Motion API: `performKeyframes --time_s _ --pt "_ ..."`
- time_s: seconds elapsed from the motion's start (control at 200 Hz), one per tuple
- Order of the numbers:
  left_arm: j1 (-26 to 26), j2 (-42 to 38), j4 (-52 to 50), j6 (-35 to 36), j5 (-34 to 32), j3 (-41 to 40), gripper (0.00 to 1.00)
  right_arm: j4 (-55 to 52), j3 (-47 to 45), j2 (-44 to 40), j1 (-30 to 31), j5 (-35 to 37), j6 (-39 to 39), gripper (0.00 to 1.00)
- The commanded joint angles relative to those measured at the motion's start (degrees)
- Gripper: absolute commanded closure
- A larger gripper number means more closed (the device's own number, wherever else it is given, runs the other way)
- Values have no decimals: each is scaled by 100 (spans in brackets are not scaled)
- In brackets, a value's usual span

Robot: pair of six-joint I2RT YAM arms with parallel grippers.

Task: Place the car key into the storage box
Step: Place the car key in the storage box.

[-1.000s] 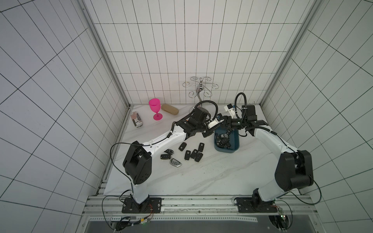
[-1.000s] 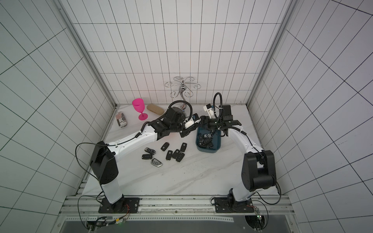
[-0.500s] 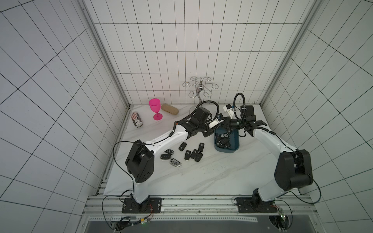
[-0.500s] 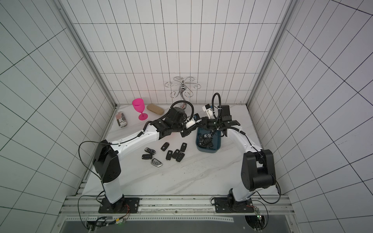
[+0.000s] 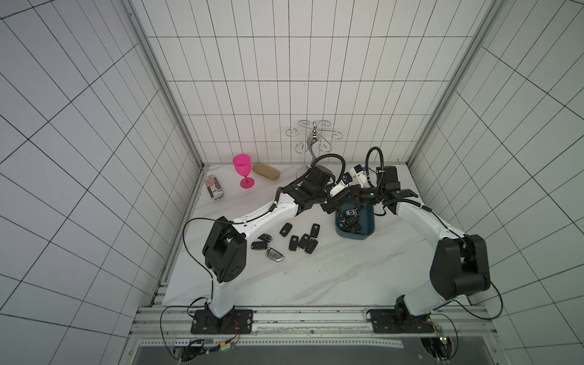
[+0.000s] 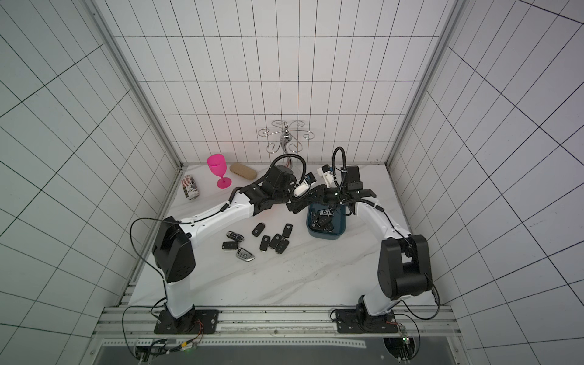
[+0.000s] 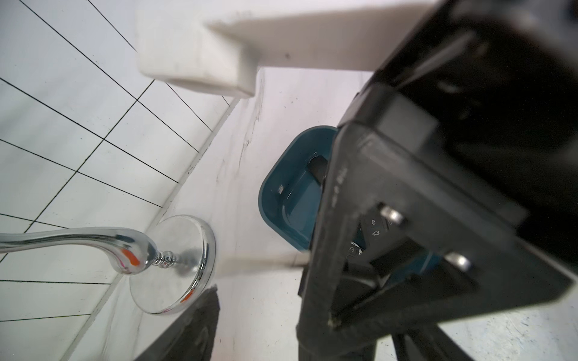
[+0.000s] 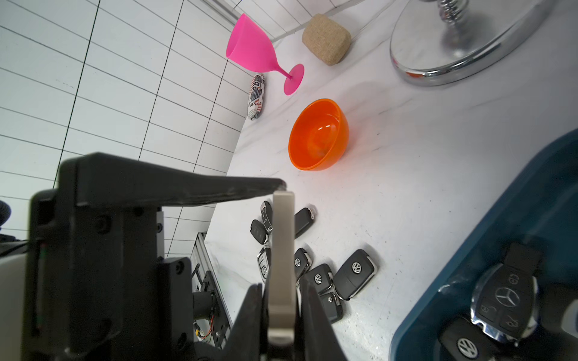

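Gripping car key | nearby: storage box; orange bowl; loose keys

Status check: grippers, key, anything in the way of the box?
Status: right gripper shut on car key; left gripper looks open, alongside. Key aloft beside storage box, not in. Left gripper crowds the key; other keys in box.
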Motion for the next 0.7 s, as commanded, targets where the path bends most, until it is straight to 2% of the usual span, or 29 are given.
performKeyframes --time_s 0.0,0.075,0.235,0.295,0.4,0.48,0.695 --pt "-1 -18 103 -98 -187 136 7 -207 203 -149 -319 390 -226 100" --pt "83 -166 127 -92 -194 -19 2 -516 362 -124 -471 748 -522 100" --pt "402 -702 124 -61 -113 -582 2 -1209 677 -13 -618 1561 -1215 100" --pt "638 -891 129 -313 -175 -719 2 -1442 768 14 -615 1935 -1426 100" --pt "1430 -1193 -133 -938 319 -842 1 -1836 919 92 -615 2538 -1693 100" --pt "2131 -1367 -513 -1494 404 -837 1 -2078 1008 166 -608 2653 -1851 100" --pt "3472 -1576 -2487 -1292 654 -801 1 -2551 1346 777 -503 2177 -2004 100"
